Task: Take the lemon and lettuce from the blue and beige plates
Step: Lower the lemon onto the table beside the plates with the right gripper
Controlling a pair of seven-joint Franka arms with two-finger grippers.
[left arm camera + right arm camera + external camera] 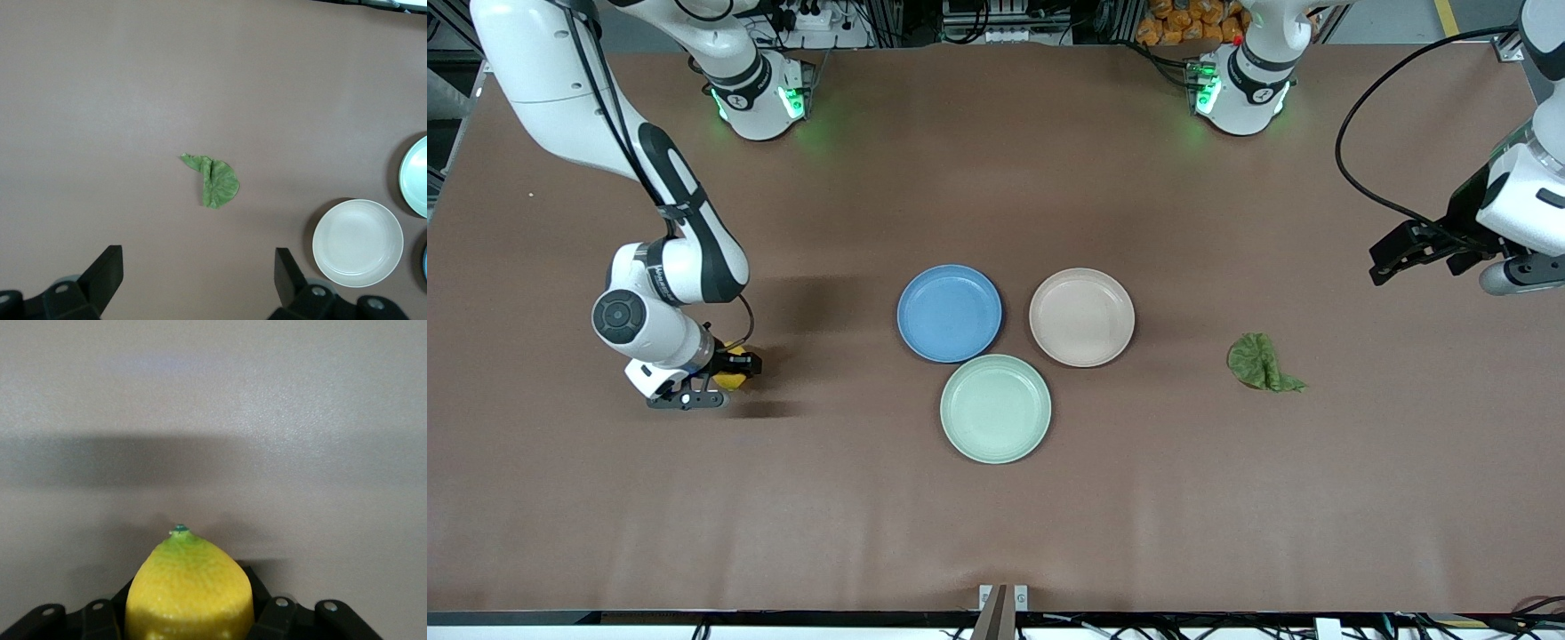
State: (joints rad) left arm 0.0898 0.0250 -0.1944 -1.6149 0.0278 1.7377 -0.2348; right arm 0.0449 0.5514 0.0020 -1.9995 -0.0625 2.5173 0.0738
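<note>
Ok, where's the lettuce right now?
The lettuce lies on the bare table toward the left arm's end, beside the beige plate and off every plate; the open left tool hangs above the table near it.

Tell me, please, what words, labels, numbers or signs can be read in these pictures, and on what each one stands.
There is no readable text.
The right arm's wrist carries a line of lettering, too small to read.
The blue plate, beige plate, green plate, lettuce and lemon carry no markings.

Right gripper [729, 373] low, fingers clamped; left gripper [1392, 262] raised, fingers spread.
</note>
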